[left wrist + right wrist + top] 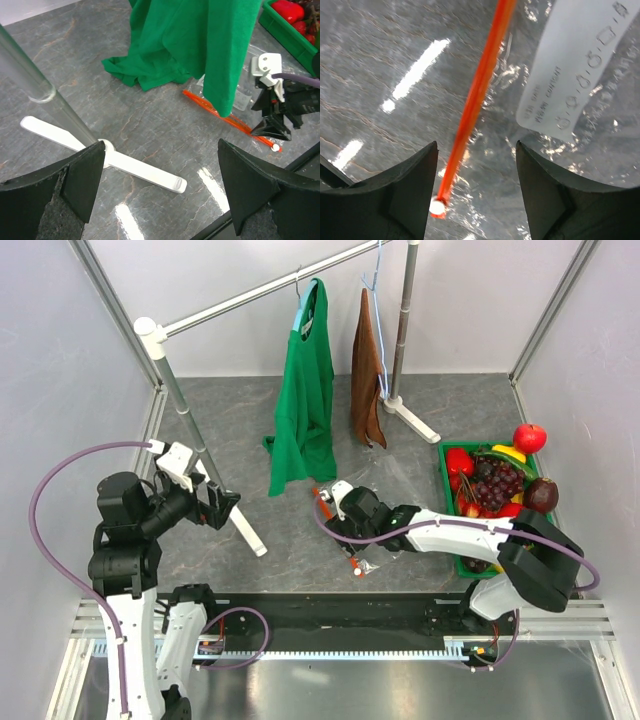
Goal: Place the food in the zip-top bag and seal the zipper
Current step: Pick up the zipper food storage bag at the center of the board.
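Note:
The clear zip-top bag [378,480] lies flat on the grey table, its orange-red zipper [335,528] running along the left edge to a whitish tab. My right gripper [348,532] hovers low over that tab end. In the right wrist view it [477,145] is open, its fingers straddling the zipper [480,85] and crinkly bag [540,170] without touching them. The food sits in a green crate [445,455]: a red apple [530,437], grapes [495,480] and a maroon fruit [541,494]. My left gripper [225,505] is wide open and holds nothing [161,142], well left of the bag [242,97].
A clothes rack spans the back, with a green shirt [305,390] and a brown cloth [368,370] hanging from it. The shirt's hem [220,60] hangs near the bag's far end. The rack's white foot [140,170] lies under my left gripper. A black rail [330,610] borders the near edge.

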`<state>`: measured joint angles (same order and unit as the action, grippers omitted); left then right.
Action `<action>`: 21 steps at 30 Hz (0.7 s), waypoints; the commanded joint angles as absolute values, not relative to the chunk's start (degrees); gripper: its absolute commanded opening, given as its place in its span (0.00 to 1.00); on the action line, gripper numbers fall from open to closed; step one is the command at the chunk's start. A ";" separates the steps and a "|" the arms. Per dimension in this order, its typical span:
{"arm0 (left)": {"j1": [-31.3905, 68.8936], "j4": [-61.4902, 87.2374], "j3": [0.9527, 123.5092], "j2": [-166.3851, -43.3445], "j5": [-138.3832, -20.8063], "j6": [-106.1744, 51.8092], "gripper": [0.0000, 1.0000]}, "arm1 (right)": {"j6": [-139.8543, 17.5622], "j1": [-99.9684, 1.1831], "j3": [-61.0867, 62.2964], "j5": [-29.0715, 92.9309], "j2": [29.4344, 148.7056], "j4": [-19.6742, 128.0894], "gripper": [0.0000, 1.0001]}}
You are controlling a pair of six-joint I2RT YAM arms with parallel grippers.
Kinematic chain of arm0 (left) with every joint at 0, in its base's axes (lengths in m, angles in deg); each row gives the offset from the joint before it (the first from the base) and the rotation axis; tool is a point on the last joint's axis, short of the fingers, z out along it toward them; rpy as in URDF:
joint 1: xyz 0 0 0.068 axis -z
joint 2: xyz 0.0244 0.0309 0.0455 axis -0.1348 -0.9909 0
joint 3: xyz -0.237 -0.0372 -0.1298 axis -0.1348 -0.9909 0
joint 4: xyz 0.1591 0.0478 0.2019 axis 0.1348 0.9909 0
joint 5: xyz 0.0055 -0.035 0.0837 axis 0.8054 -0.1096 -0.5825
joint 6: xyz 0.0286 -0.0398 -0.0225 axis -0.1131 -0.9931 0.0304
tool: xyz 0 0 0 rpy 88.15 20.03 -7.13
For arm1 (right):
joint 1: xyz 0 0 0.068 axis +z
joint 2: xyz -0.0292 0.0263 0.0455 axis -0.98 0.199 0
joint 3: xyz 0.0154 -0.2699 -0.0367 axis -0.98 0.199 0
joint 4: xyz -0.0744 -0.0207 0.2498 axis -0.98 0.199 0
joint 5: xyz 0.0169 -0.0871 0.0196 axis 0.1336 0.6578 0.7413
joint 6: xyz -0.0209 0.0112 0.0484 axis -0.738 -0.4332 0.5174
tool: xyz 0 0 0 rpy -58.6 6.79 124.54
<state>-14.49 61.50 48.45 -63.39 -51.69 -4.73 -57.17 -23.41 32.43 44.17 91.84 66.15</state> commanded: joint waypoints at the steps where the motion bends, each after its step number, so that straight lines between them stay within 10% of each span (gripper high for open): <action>1: -14.69 59.36 47.46 -63.21 -48.57 -4.97 1.00 | -54.78 -22.18 29.22 44.67 94.73 62.40 0.70; 10: -14.60 60.33 46.22 -60.66 -48.58 -3.04 1.00 | -53.64 -21.92 27.55 48.45 98.16 64.41 0.57; 13: -14.69 61.91 46.49 -60.75 -46.56 -1.28 1.00 | -53.11 -21.92 26.67 48.62 97.46 65.39 0.44; 17: -14.60 64.01 46.23 -60.57 -44.44 2.23 1.00 | -54.42 -21.92 25.97 50.20 96.41 66.88 0.00; 21: -14.69 68.24 44.03 -57.86 -40.85 8.56 1.00 | -57.67 -22.18 24.12 49.86 93.70 70.48 0.00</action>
